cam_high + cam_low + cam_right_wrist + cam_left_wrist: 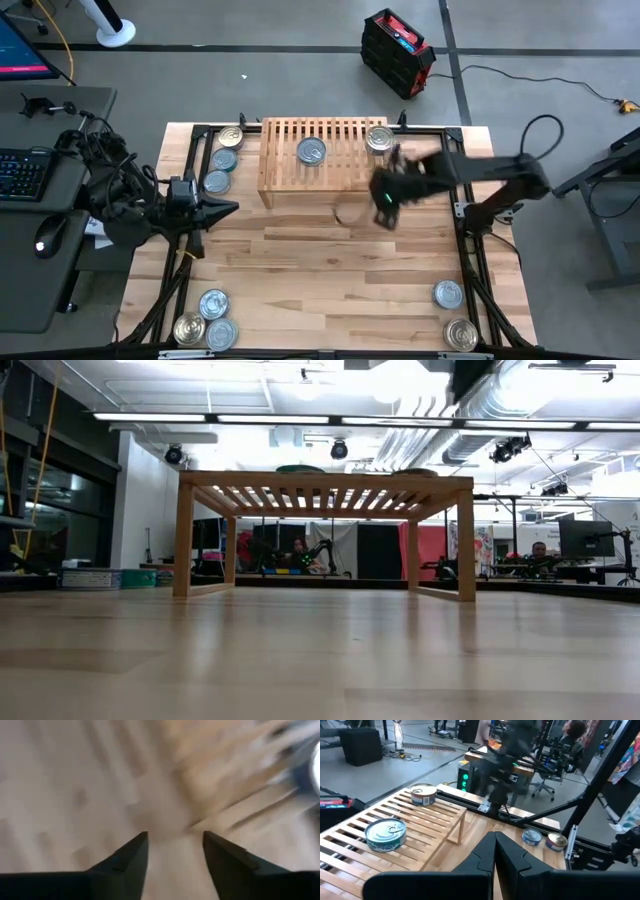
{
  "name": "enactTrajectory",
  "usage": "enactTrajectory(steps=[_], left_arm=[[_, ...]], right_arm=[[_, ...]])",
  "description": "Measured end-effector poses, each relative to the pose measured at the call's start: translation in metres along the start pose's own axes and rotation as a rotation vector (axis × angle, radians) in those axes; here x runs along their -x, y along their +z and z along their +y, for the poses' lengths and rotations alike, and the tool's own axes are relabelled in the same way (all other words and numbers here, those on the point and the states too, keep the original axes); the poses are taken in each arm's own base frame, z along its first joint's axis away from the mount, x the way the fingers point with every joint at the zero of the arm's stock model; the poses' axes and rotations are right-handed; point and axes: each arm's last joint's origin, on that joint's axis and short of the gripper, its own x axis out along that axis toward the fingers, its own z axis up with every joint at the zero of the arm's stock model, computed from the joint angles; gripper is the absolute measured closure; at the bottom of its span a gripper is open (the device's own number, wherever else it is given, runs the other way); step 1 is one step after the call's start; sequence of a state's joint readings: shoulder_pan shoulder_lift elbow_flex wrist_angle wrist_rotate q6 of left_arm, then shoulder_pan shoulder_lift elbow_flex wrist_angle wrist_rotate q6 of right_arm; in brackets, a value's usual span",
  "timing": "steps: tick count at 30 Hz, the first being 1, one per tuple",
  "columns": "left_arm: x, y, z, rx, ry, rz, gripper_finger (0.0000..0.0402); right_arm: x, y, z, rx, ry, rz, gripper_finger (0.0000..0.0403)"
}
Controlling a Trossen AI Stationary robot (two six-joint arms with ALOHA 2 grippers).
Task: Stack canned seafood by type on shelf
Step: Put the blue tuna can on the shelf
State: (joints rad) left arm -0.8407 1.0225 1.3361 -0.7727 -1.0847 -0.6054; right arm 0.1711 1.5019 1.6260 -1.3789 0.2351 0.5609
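The shelf (285, 165) stands at the table's far middle on its short legs. A blue-lidded tin (311, 150) and a silver-gold tin (379, 138) rest flat on its slats, the second at the far right corner. In the left wrist view these are the blue tin (386, 832) and the gold tin (424, 795). My right gripper (175, 837) is open with nothing between its fingers. It hangs over the bare tabletop just off the shelf's near right corner (385, 205). My left gripper (230, 207) waits shut at the left side, clear of everything.
Three tins (224, 159) lie in a row left of the shelf. Three more (213, 303) sit at the near left corner and two (448, 294) at the near right. Bare wood stretches across the table's middle (330, 260). Black rails (470, 250) frame the sides.
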Motion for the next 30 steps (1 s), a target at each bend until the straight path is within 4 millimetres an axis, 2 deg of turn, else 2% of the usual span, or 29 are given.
enactTrajectory(steps=[4,8,11,14,19,25,30], left_arm=[[-0.003,0.001,0.002,-0.014,0.022,-0.004,0.0401],[-0.006,0.002,0.003,-0.019,0.025,0.003,0.0401],[-0.007,0.001,0.003,-0.038,0.004,0.02,0.0401],[-0.008,0.001,0.002,-0.043,-0.043,0.054,0.0401],[-0.029,-0.011,-0.014,0.0,-0.114,0.137,0.0401],[-0.085,-0.071,-0.061,0.076,-0.299,0.217,0.0401],[-0.124,-0.12,-0.077,0.197,-0.273,0.23,0.0401]], right_arm=[[-0.021,-0.058,0.035,-0.166,0.152,0.092,0.031],[-0.047,-0.116,0.07,-0.31,0.279,0.265,0.0387],[-0.062,-0.152,0.087,-0.389,0.292,0.402,0.0391],[-0.074,-0.182,0.093,-0.443,0.219,0.583,0.0395],[-0.079,-0.209,0.09,-0.477,0.108,0.697,0.04],[-0.089,-0.227,0.084,-0.432,0.059,0.774,0.0402],[-0.091,-0.23,0.081,-0.399,0.047,0.717,0.0403]])
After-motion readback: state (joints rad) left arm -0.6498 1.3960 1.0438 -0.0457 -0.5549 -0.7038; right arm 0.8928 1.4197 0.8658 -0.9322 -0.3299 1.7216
